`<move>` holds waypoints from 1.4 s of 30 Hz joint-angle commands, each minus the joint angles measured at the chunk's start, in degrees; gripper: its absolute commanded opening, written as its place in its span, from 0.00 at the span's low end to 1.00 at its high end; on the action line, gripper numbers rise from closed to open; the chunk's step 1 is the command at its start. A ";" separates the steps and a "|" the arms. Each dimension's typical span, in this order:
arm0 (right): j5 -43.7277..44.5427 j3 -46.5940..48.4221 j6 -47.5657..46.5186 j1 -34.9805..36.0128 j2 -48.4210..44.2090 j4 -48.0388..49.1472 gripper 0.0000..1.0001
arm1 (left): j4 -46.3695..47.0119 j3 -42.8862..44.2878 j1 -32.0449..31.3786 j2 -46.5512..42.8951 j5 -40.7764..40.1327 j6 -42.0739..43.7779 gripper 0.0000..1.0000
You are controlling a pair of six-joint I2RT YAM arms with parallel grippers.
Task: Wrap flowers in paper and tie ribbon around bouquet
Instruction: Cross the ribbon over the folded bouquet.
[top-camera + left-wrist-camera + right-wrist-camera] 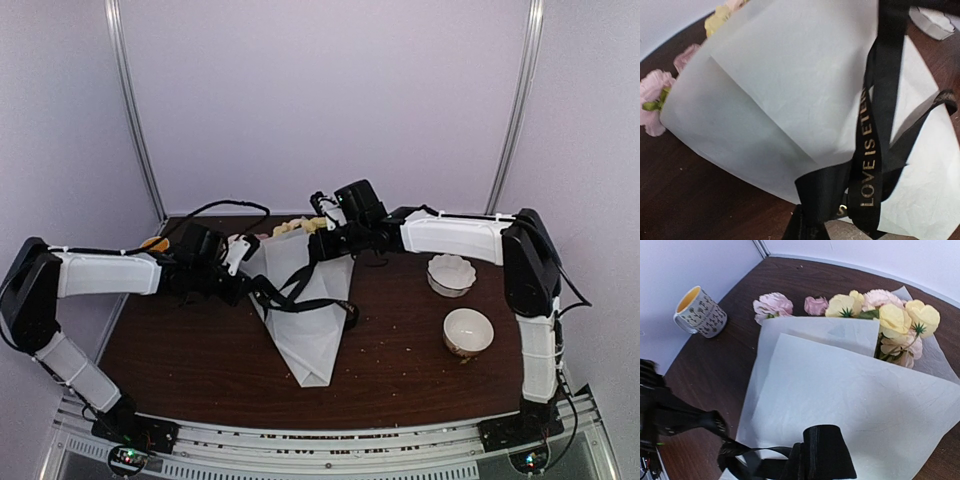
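The bouquet lies on the dark table as a pale paper [310,320] cone, its narrow end toward me. Yellow and pink flowers [890,320] stick out of the wide far end. A black ribbon [870,150] with gold lettering crosses the middle of the cone in loose loops. My left gripper [807,227] sits at the cone's left edge, shut on the ribbon, which rises out of its jaws. Over the upper part of the paper, my right gripper [812,465] is also shut on a wide band of the ribbon [825,450]. The fingers of both are mostly hidden by ribbon.
Two white bowls [450,274] [468,331] stand to the right of the bouquet. A patterned mug [700,312] stands at the table's far left corner. A few pink blooms [655,95] lie on the wood beside the paper's left edge.
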 commanded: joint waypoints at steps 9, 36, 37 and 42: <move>-2.41 -4.02 -4.63 0.04 4.92 -4.68 0.00 | 10.95 -2.69 -0.26 -11.15 2.69 -2.81 0.00; -6.34 -7.34 -4.50 0.53 3.37 -3.44 0.00 | 15.90 -14.90 3.19 -28.23 -6.88 -8.00 0.44; -6.26 -7.34 -4.49 0.54 3.23 -3.42 0.00 | 16.67 -14.86 2.78 -29.14 -5.36 -5.82 0.45; -6.01 -6.78 -4.67 0.46 2.91 -4.17 0.00 | 20.06 -18.25 2.73 -35.22 -8.35 -4.93 0.48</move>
